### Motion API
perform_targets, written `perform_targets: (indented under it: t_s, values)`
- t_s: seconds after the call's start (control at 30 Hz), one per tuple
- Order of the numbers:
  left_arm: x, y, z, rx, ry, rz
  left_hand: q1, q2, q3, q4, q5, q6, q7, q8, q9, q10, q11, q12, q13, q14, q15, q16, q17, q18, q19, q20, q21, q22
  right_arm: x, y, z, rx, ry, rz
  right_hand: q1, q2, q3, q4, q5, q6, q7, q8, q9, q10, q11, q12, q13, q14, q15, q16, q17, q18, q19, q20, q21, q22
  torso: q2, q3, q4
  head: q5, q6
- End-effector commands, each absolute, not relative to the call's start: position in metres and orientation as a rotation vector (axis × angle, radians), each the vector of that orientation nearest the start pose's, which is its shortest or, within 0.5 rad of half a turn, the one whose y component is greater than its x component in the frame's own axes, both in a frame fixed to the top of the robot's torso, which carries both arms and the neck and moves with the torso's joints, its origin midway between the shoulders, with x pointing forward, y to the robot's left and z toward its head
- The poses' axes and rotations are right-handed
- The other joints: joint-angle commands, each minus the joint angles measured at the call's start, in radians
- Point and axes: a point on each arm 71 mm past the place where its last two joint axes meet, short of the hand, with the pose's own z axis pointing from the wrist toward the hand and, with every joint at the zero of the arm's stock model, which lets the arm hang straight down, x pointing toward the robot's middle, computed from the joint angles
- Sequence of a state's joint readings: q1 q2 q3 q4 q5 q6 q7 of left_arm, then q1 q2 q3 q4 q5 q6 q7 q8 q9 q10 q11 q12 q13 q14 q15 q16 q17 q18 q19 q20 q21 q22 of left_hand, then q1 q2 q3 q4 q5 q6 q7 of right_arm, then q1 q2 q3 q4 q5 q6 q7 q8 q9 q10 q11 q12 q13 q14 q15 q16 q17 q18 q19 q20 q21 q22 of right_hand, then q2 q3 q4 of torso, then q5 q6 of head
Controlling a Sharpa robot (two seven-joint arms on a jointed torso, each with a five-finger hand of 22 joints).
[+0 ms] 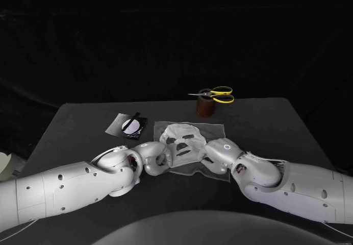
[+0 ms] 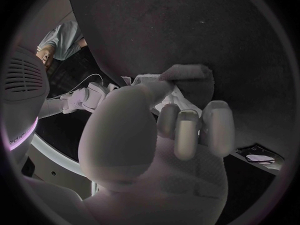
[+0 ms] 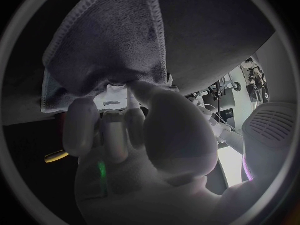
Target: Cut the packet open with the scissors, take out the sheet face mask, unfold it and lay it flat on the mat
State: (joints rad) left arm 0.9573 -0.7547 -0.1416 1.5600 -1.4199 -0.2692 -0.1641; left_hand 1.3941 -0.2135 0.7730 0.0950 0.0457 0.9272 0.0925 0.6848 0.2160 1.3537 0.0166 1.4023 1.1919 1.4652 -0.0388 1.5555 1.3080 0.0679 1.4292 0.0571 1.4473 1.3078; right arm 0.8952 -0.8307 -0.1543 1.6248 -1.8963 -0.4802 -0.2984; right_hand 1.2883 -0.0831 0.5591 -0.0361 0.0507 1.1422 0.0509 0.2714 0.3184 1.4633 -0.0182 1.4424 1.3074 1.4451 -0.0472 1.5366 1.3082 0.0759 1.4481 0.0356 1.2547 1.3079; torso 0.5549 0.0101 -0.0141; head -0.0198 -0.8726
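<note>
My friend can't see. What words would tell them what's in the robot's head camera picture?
A white sheet face mask lies unfolded on a grey mat, with the robot's left hand and right hand holding its near corners. A dark packet lies left of the mat, and yellow-handled scissors lie across the top of a brown cup farther back.

The black table [image 1: 81, 122] fills the middle of the head view, its far edge running across the upper half of the frame. A grey mat [image 1: 212, 129] lies flat at the centre. Just left of the mat lies a small dark packet [image 1: 129, 125], set at a slant. Above the mat, near the far edge, stands a brown cup [image 1: 205, 107].
</note>
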Motion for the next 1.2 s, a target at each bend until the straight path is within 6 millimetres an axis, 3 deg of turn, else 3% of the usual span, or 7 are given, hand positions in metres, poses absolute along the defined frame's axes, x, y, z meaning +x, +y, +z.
perform_targets:
  t_s: [0.03, 0.33, 0.5, 0.57, 0.63, 0.7, 1.2]
  values:
    - [0.390, 0.150, -0.331, 0.164, 2.123, -0.718, -0.013, 0.001, 0.007, -0.002, 0.003, 0.001, 0.001, 0.006, 0.030, -0.004, -0.002, -0.006, -0.004, 0.093, -0.007, 0.001, 0.215, -0.013, 0.000, 0.000, 0.000, 0.065, 0.362, -0.167, -0.331, -0.410, 1.810, 0.536, -0.008, -0.002, 0.004, 0.005, -0.002, 0.000, -0.001, 0.069, 0.089, 0.080, -0.006, 0.005, 0.191, 0.117, -0.031, 0.003, 0.232, -0.013, 0.001, -0.003, 0.003, 0.180, 0.000, 0.0000, 0.0001, -0.002, 0.000]
    - [0.393, 0.152, -0.329, 0.144, 2.087, -0.719, -0.037, -0.008, 0.006, -0.015, 0.003, -0.039, 0.013, -0.009, 0.025, -0.088, 0.008, -0.074, -0.128, 0.091, 0.000, -0.002, 0.207, -0.009, -0.014, 0.003, -0.012, 0.048, 0.356, -0.165, -0.333, -0.411, 1.871, 0.539, -0.009, -0.002, 0.006, 0.005, -0.002, -0.002, -0.001, 0.071, 0.093, 0.080, -0.007, 0.005, 0.191, 0.117, -0.031, 0.003, 0.233, -0.012, 0.000, -0.003, 0.001, 0.179, 0.000, -0.0010, 0.0006, -0.004, 0.000]
    - [0.394, 0.153, -0.325, 0.109, 2.038, -0.763, -0.108, -0.080, -0.085, -0.018, 0.004, -0.152, 0.030, -0.099, -0.016, -0.302, 0.021, -0.252, -0.411, 0.082, 0.013, -0.011, 0.179, 0.000, -0.041, 0.015, -0.036, 0.014, 0.359, -0.171, -0.329, -0.323, 1.816, 0.544, -0.030, -0.015, 0.006, 0.024, -0.004, -0.058, 0.009, 0.062, 0.105, 0.059, 0.001, -0.079, 0.144, 0.108, -0.027, -0.027, 0.204, -0.001, -0.025, -0.002, -0.057, 0.163, 0.000, -0.0015, -0.0001, -0.005, 0.000]
    - [0.394, 0.153, -0.325, 0.103, 2.028, -0.775, -0.116, -0.080, -0.123, -0.025, 0.002, -0.165, 0.030, -0.115, -0.024, -0.303, 0.015, -0.256, -0.418, 0.082, 0.009, -0.011, 0.180, 0.000, -0.040, 0.015, -0.037, 0.015, 0.360, -0.173, -0.328, -0.293, 1.792, 0.548, -0.058, -0.041, -0.016, 0.042, -0.002, -0.105, 0.030, 0.038, 0.099, 0.045, 0.016, -0.122, 0.120, 0.102, -0.017, -0.046, 0.187, 0.004, -0.040, 0.001, -0.092, 0.153, 0.000, -0.0013, 0.0001, -0.006, 0.000]
    - [0.394, 0.153, -0.324, 0.099, 2.019, -0.787, -0.120, -0.079, -0.179, -0.034, 0.003, -0.166, 0.027, -0.126, -0.032, -0.303, 0.011, -0.260, -0.425, 0.082, 0.006, -0.012, 0.179, 0.000, -0.040, 0.013, -0.038, 0.015, 0.362, -0.176, -0.326, -0.266, 1.768, 0.553, -0.104, -0.106, -0.071, 0.066, -0.004, -0.207, 0.064, -0.018, 0.080, 0.037, 0.044, -0.142, 0.109, 0.097, 0.007, -0.058, 0.177, 0.005, -0.052, 0.015, -0.118, 0.146, 0.000, -0.0005, 0.0010, -0.005, 0.000]
    - [0.394, 0.154, -0.323, 0.095, 2.011, -0.798, -0.119, -0.078, -0.205, -0.035, 0.003, -0.165, 0.025, -0.132, -0.036, -0.303, 0.009, -0.261, -0.428, 0.082, 0.003, -0.011, 0.181, -0.001, -0.039, 0.011, -0.038, 0.015, 0.363, -0.178, -0.325, -0.240, 1.744, 0.565, -0.105, -0.127, -0.101, 0.078, -0.003, -0.240, 0.070, -0.036, 0.075, 0.031, 0.053, -0.158, 0.100, 0.092, 0.015, -0.067, 0.168, 0.008, -0.061, 0.025, -0.136, 0.140, 0.000, -0.0001, 0.0018, -0.004, 0.000]
    - [0.389, 0.181, -0.307, -0.017, 1.955, -0.893, -0.089, -0.066, -0.309, -0.038, 0.003, -0.155, 0.018, -0.151, -0.050, -0.292, 0.002, -0.251, -0.418, 0.084, -0.003, -0.011, 0.184, -0.001, -0.037, 0.005, -0.039, 0.016, 0.354, -0.203, -0.305, -0.053, 1.638, 0.778, -0.048, -0.124, -0.169, 0.108, -0.001, -0.219, 0.073, -0.032, 0.083, 0.025, 0.056, -0.173, 0.089, 0.088, 0.019, -0.078, 0.159, 0.017, -0.069, 0.040, -0.163, 0.133, -0.006, -0.0016, 0.0011, -0.008, 0.000]
